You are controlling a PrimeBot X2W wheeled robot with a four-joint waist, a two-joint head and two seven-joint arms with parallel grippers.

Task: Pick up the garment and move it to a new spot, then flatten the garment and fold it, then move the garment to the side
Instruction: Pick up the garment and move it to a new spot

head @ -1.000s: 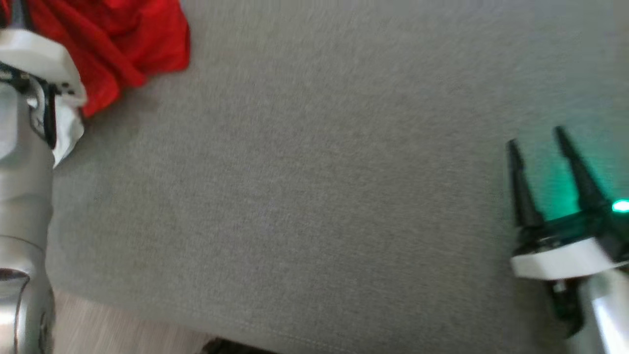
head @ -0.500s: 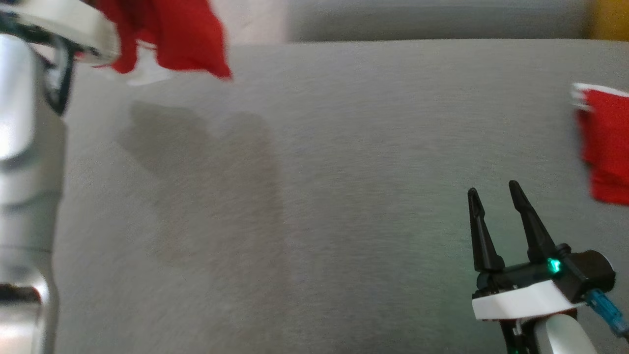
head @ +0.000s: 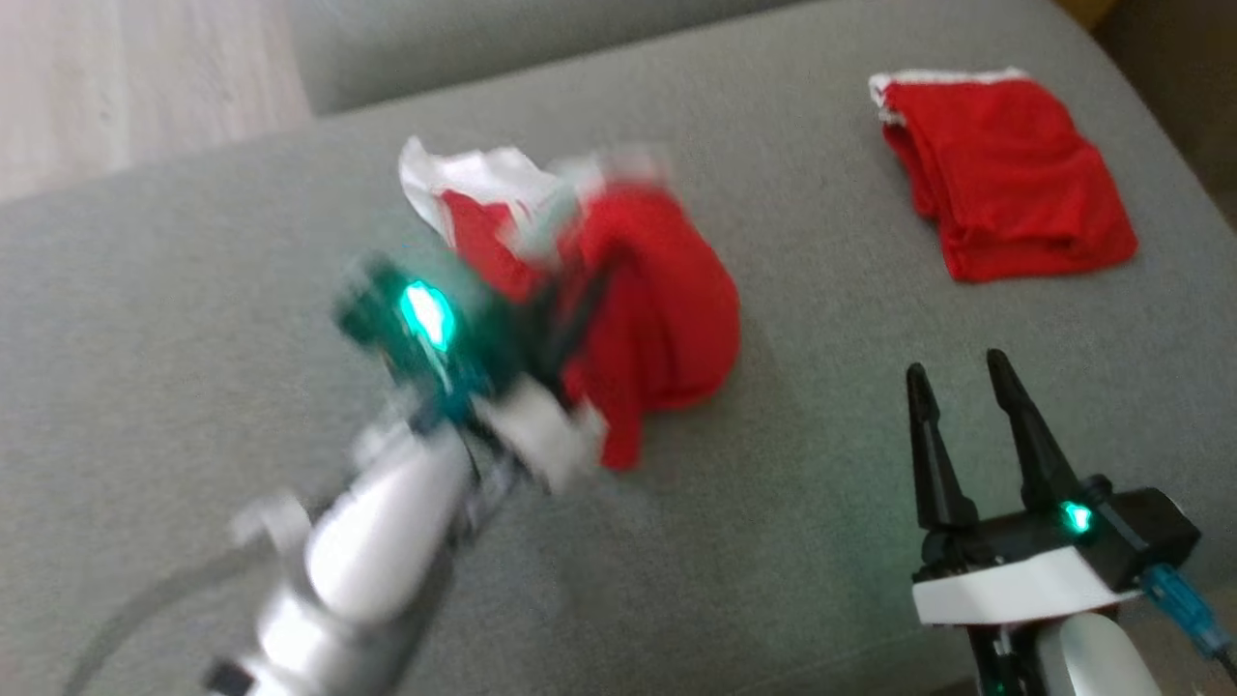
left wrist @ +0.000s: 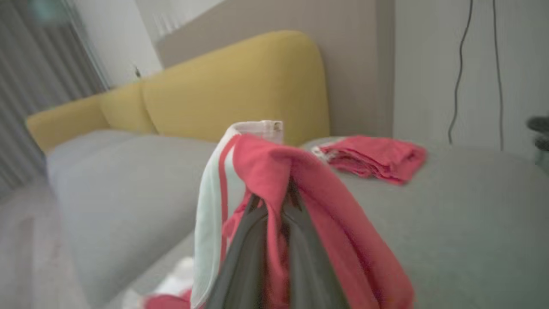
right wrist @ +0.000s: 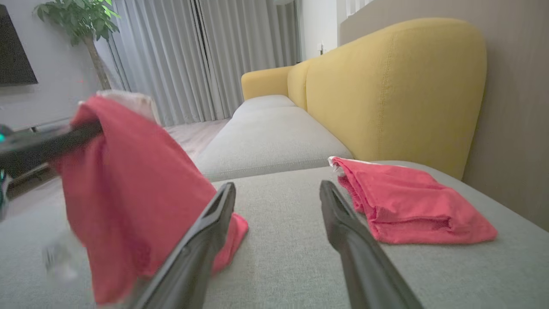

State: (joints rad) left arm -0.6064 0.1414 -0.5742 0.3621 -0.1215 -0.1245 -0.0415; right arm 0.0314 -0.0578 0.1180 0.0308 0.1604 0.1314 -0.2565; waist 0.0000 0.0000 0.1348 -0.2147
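The garment [head: 667, 309] is red with white trim. It hangs bunched from my left gripper [head: 570, 309], which is shut on it over the middle of the grey cushion [head: 193, 319]. In the left wrist view the two dark fingers [left wrist: 240, 249] pinch the red cloth [left wrist: 274, 159], which drapes over them. The right wrist view has the garment [right wrist: 128, 184] dangling with its lower end on the cushion. My right gripper [head: 952, 382] stands open and holds nothing at the lower right, its fingers [right wrist: 214, 219] just right of the hanging cloth.
A second red garment [head: 1005, 174], folded, lies at the cushion's far right [right wrist: 407, 206]. A yellow sofa back [right wrist: 394, 86] rises behind it, with more grey cushions [right wrist: 266, 141] beyond. Pale floor [head: 126, 77] shows at the upper left.
The head camera has swung, so the whole picture shifted. My left gripper has carried the garment from the upper left to the cushion's middle. The right gripper stays open.
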